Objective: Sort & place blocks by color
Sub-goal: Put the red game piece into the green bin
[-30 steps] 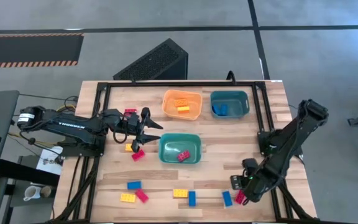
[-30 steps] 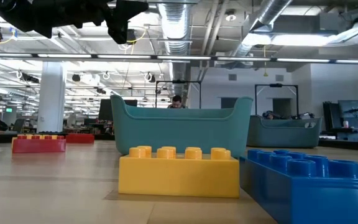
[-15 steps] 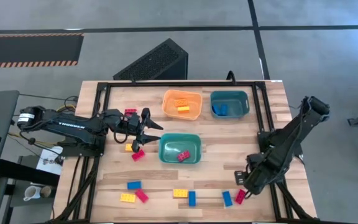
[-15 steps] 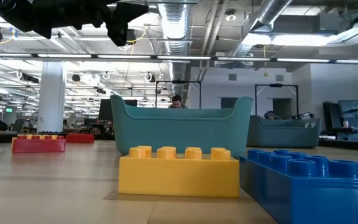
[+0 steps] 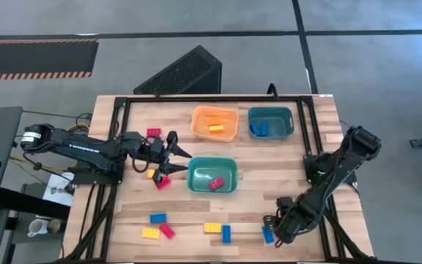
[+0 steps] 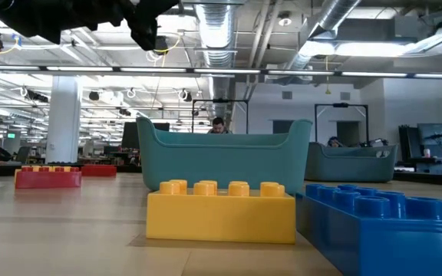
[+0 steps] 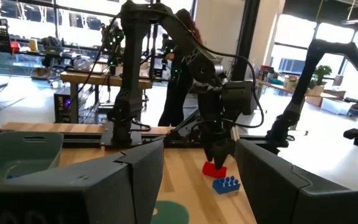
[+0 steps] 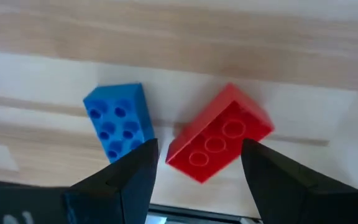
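Small studded blocks in red, yellow and blue lie scattered on the wooden table. My right gripper (image 8: 197,183) is open and points down near the table's near right corner (image 5: 279,224). Its fingers stand on either side of a red block (image 8: 219,143) without touching it. A blue block (image 8: 117,121) lies flat beside the red one (image 5: 267,234). My left gripper (image 5: 176,152) is open and hovers left of the near teal bin (image 5: 212,176), above a red block (image 5: 163,182) and a yellow block (image 5: 151,173).
An orange bin (image 5: 215,122) holds a yellow block. The far teal bin (image 5: 271,122) holds blue blocks, and the near teal bin holds a red block (image 5: 215,183). More blocks lie along the near edge (image 5: 212,227), (image 5: 157,218). A black frame (image 5: 196,97) borders the table.
My right gripper has moved toward the table's left and near edge and come down over the red block, which it now hides in the high view. The blocks have stayed where they were.
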Controlling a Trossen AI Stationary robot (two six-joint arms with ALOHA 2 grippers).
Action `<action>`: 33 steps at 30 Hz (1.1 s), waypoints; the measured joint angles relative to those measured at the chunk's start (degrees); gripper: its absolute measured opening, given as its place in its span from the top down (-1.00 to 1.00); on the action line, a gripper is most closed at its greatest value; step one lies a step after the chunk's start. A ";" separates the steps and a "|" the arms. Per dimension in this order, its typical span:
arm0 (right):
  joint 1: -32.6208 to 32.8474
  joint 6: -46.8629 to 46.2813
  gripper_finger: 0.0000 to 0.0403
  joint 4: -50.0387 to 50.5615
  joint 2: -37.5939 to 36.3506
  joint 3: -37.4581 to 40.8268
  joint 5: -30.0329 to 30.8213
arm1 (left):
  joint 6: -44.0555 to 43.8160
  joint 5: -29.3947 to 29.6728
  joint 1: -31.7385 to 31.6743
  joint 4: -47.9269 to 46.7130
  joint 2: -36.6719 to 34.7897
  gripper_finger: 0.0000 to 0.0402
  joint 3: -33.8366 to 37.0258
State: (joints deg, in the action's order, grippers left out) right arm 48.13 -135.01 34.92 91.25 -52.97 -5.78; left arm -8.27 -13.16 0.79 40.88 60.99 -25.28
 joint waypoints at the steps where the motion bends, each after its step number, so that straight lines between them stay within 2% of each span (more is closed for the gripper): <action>1: 0.30 -0.01 -0.26 0.05 0.02 0.00 -0.12 | 0.00 0.02 0.11 0.07 0.00 0.07 0.00; 9: 0.67 -0.18 -0.26 -0.78 -0.08 0.00 0.04 | -0.48 0.06 1.10 0.16 0.00 0.07 0.00; 21: -1.64 4.68 -0.26 5.82 -0.28 0.22 5.88 | -0.57 0.42 1.12 0.16 0.00 0.07 0.00; 29: -1.27 3.77 -0.26 12.15 -6.79 0.24 6.56 | -0.57 0.66 1.12 0.16 0.00 0.07 0.00; 33: 0.65 3.60 -0.26 9.55 -9.35 0.29 12.30 | -0.57 1.05 1.12 0.16 0.00 0.07 0.00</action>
State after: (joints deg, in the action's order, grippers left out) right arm 48.79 -131.41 44.47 81.90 -52.68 6.52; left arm -8.84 -12.11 1.91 41.04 60.99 -25.28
